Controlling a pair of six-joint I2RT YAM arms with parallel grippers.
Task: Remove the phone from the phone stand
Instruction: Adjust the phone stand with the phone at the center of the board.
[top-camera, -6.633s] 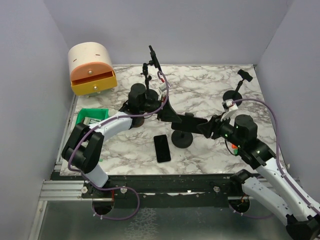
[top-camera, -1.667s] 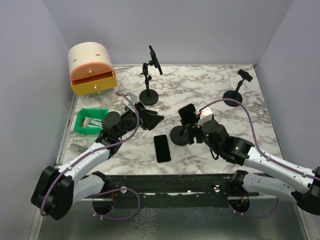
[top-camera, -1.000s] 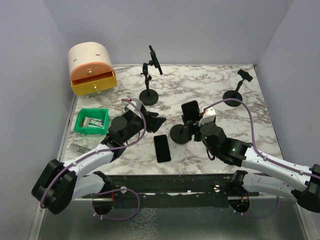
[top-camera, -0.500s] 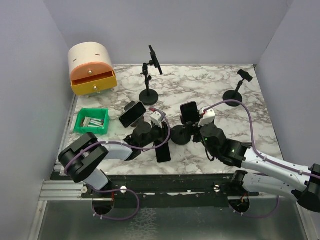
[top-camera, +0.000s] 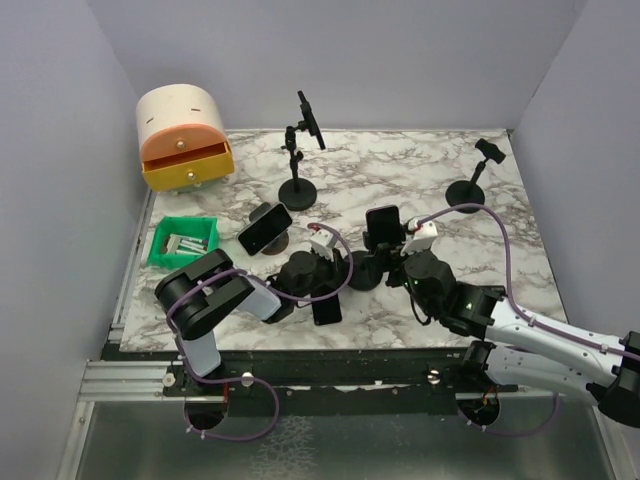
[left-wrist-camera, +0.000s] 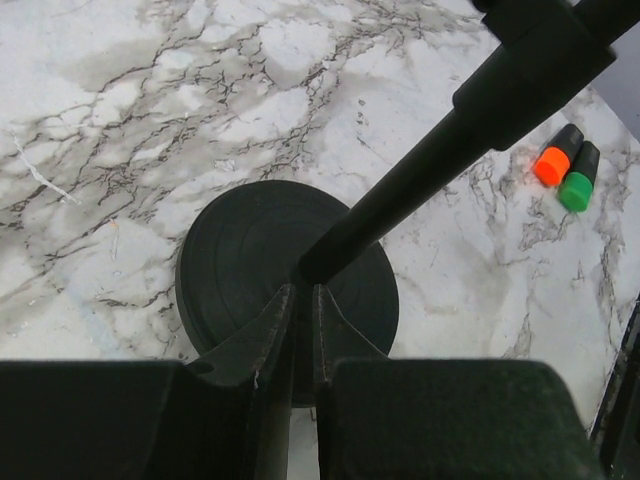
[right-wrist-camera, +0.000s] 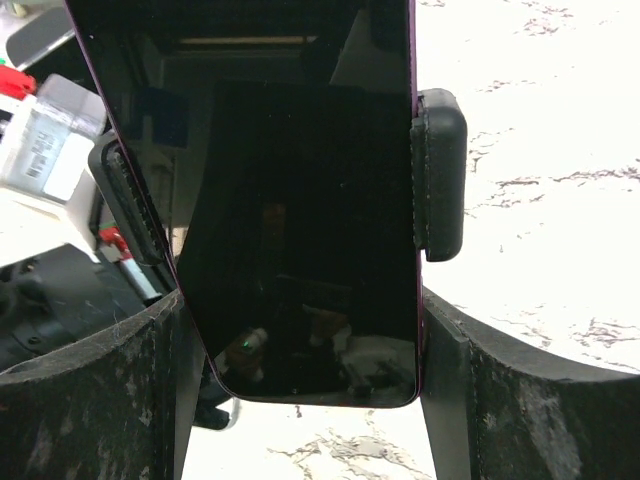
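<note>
Two grippers share the work: the left gripper (left-wrist-camera: 303, 330) pinches together, bracing the phone stand (left-wrist-camera: 285, 275), while the right gripper (right-wrist-camera: 300, 390) straddles the phone (right-wrist-camera: 300, 200), apart.

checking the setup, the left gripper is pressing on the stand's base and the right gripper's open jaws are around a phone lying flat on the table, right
Not quite. In the right wrist view the phone is upright, clamped in the stand, with the right gripper open around it. The left gripper is at the stand's base.
</note>
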